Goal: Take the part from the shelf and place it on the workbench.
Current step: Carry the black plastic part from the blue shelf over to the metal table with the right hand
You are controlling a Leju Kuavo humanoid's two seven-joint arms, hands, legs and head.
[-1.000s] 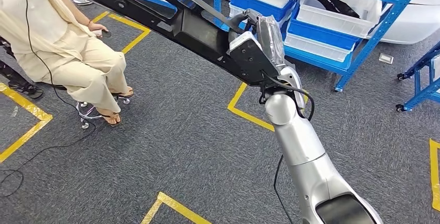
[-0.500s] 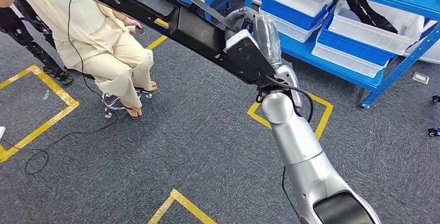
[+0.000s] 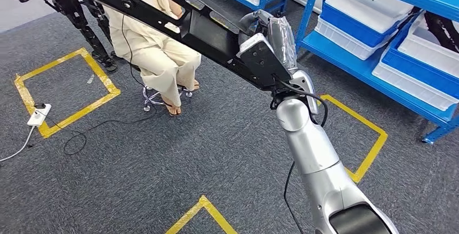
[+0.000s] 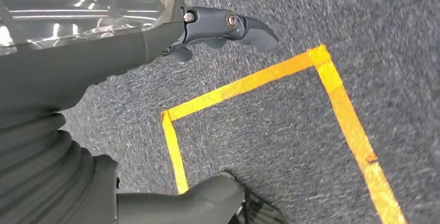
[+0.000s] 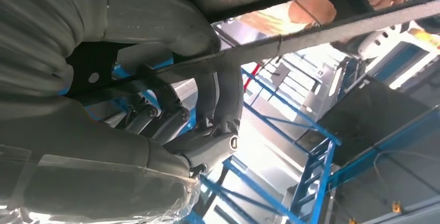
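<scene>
Head view is showing the right hand [image 3: 268, 33] gripping one end of the long black part [image 3: 178, 20], which is reaching out over a seated person [image 3: 157, 55]. Turning could swing it into them or the shelf [image 3: 346, 55]. The left hand [image 4: 155, 42] is hanging empty, fingers apart.

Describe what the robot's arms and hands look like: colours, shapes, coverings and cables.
The right arm is smooth silver, rounded segments with a ball-like joint and a thin black cable looping alongside. The right hand is grey, wrapped in clear plastic film. The left hand has a grey ribbed cover, thick grey thumb, darker fingers.
</scene>
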